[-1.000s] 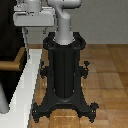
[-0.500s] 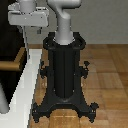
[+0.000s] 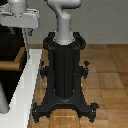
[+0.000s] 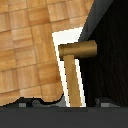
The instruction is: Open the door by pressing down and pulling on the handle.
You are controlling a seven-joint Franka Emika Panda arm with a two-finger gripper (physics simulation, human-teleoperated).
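The door (image 3: pixel 9 46) is a dark panel at the exterior view's left, set in a white frame (image 3: pixel 26 85). The tan handle (image 3: pixel 11 64) sticks out from it, ending in a darker brown stub (image 3: pixel 21 59). My gripper (image 3: pixel 19 31) hangs above the handle with a clear gap, its fingers spread open and holding nothing. In the wrist view the handle (image 4: pixel 78 50) lies straight below, its long tan bar (image 4: pixel 75 82) running along the frame (image 4: pixel 64 38) beside the dark door (image 4: pixel 107 60). Only the fingertips' dark edges show there.
The black robot pedestal (image 3: pixel 64 75) with spreading feet stands on the wooden floor (image 3: pixel 107 75) at the middle. A grey pole (image 3: pixel 3 102) rises at the lower left corner of the exterior view.
My gripper has drifted toward the exterior view's left and slightly down, closer over the handle. Door and handle have not moved.
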